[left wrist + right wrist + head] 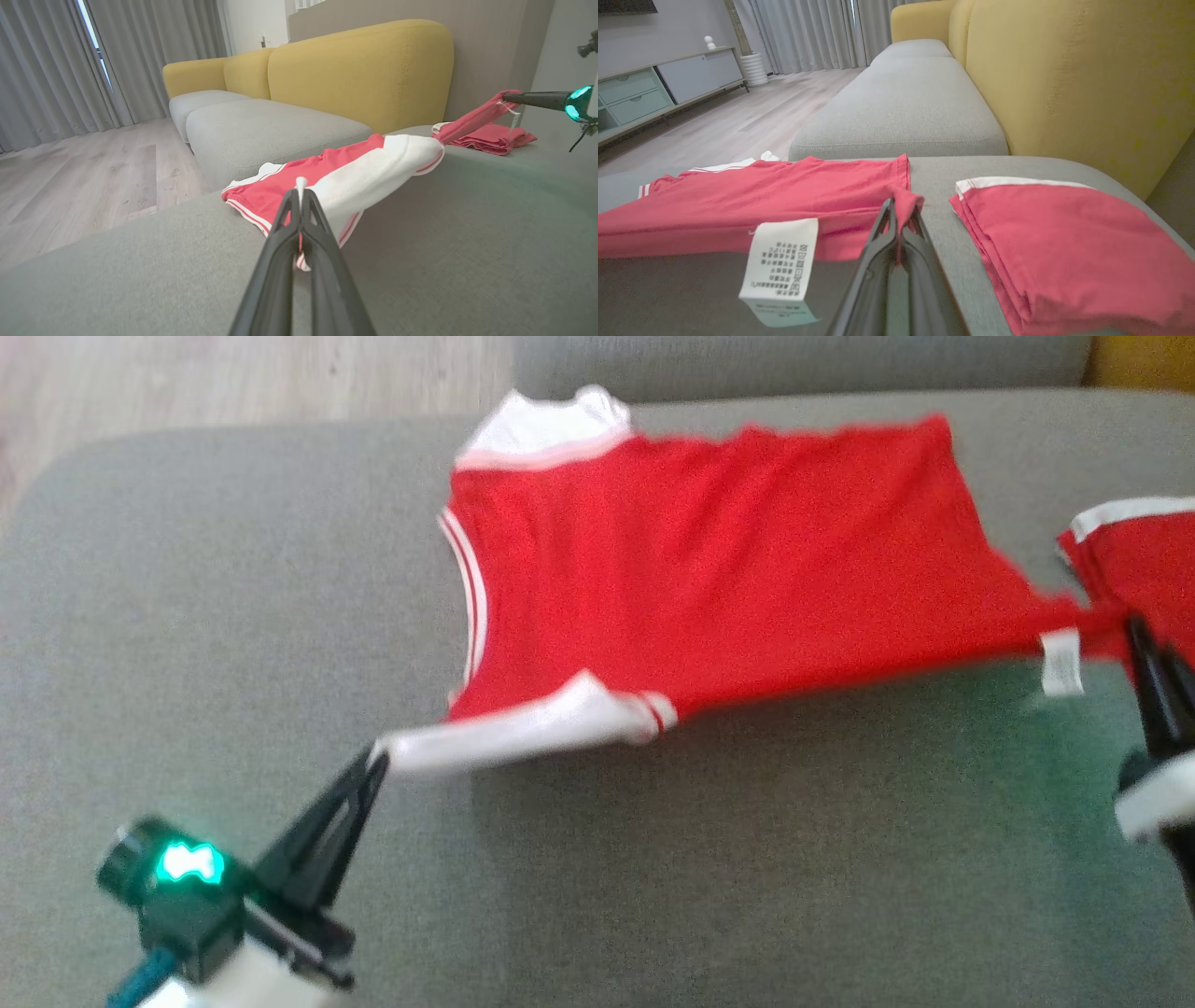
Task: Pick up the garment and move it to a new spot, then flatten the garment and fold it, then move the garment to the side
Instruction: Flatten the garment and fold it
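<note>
The garment [709,560] is a red T-shirt with white sleeves, stretched out just above the grey sofa seat [233,644]. My left gripper [376,758] is shut on the tip of its near white sleeve [369,177], with cloth pinched between the fingers [289,219]. At the right, my right gripper [1134,627] is shut on the shirt's red hem corner [908,200]. A white care label [782,268] hangs from that hem. The far edge of the shirt rests on the seat while the near edge is lifted.
A second red garment [1064,247] lies folded on the seat, right beside my right gripper. The yellow sofa back [1073,79] rises behind it. More grey seat cushions [906,107] run on beyond, with wooden floor [79,172] to the left.
</note>
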